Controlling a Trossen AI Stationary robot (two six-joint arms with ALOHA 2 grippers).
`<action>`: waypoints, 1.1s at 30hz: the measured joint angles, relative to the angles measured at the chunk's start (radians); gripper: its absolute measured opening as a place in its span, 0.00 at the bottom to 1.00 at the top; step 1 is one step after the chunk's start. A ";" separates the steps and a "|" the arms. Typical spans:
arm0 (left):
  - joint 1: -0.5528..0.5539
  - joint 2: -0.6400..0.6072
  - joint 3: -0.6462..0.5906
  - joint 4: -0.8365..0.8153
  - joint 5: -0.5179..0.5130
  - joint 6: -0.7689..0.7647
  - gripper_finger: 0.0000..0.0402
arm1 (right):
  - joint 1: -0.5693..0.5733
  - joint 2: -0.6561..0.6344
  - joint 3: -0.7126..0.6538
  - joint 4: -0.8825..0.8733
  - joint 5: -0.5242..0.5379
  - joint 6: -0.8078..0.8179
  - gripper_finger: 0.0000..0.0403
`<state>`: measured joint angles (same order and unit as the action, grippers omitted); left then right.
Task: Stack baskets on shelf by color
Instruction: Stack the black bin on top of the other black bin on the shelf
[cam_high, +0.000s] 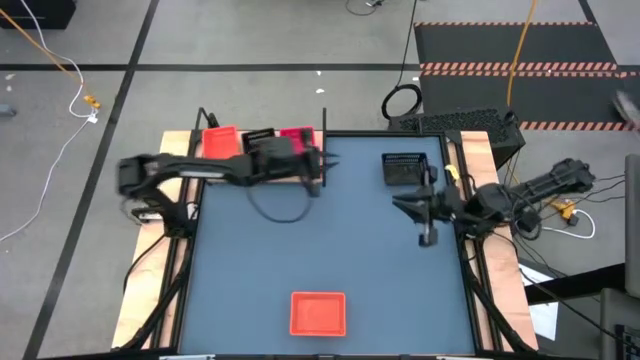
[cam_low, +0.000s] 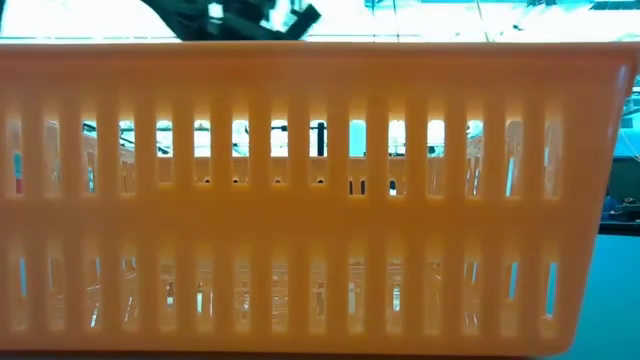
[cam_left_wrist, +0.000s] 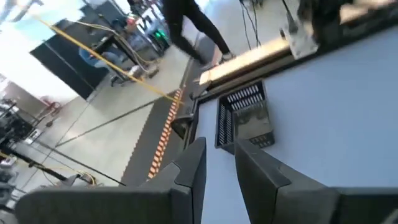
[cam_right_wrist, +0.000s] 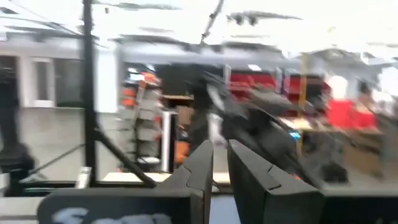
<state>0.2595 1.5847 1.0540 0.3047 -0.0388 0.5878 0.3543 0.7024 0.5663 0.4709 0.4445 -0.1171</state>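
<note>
Left gripper (cam_high: 318, 178) by the shelf (cam_high: 265, 140), right gripper (cam_high: 428, 236) near black basket (cam_high: 404, 168), both with fingers slightly spread, empty; orange basket (cam_high: 318, 313) at table (cam_high: 250, 270) front.

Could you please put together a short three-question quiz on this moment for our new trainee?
1. True or false: the black basket already stands on the shelf.
2. Which basket lies alone at the near edge of the table? A) black B) orange C) pink-red
3. Fill in: in the high view, the left gripper hangs beside the ____ end of the shelf.

Key
1. False: it sits on the table, close to the right gripper.
2. B: the orange basket also fills the low view.
3. Right: near the pink-red basket and a black post.
</note>
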 joint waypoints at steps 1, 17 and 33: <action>0.002 0.053 0.046 -0.011 -0.003 0.010 0.22 | 0.029 0.000 0.000 0.019 0.000 -0.026 0.11; -0.010 0.711 0.888 -0.493 0.057 0.221 0.22 | 0.152 -0.019 0.000 0.041 0.034 -0.158 0.11; -0.025 0.942 1.101 -0.533 0.028 0.178 0.31 | 0.159 -0.035 0.000 0.033 0.034 -0.195 0.11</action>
<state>0.2340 2.5263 2.1548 -0.2278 -0.0106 0.7654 0.5128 0.6674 0.5663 0.5041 0.4789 -0.3123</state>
